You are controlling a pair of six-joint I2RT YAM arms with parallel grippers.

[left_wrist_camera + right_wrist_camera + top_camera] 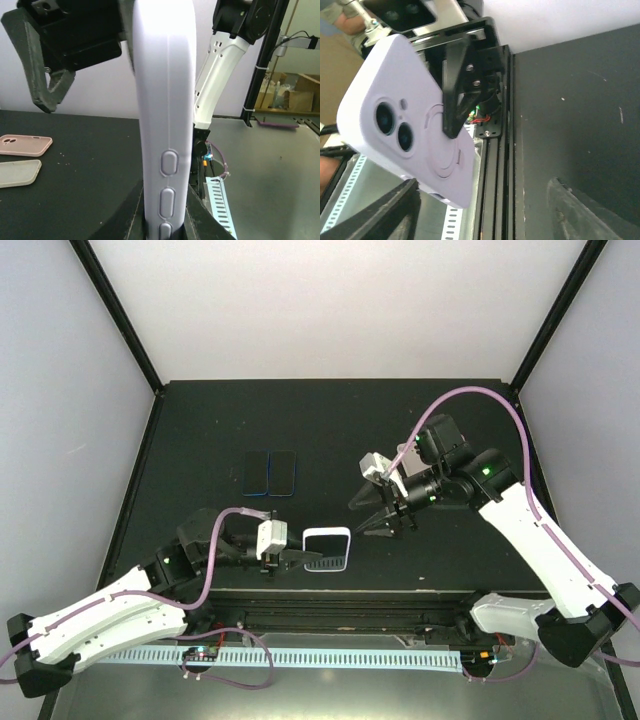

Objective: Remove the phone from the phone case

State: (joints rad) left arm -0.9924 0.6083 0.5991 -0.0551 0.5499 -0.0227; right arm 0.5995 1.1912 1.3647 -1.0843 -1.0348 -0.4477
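Note:
A lilac phone case (326,531) is held up above the table's front, with the phone's dark screen (327,548) showing inside it. My left gripper (310,558) is shut on the case's long side. In the left wrist view the case's side with its buttons (167,125) rises between the fingers (200,220). The right wrist view shows the case's back (415,145), with camera lenses in its cutout and a left finger (456,100) across it. My right gripper (358,520) hangs open just right of the case, apart from it, its fingers (380,215) spread wide.
Two spare cases (270,472) lie side by side on the black mat behind; the left wrist view shows a pink one (25,145) and a pale one (19,172). A black rail (495,165) and a slotted strip (300,655) run along the front edge.

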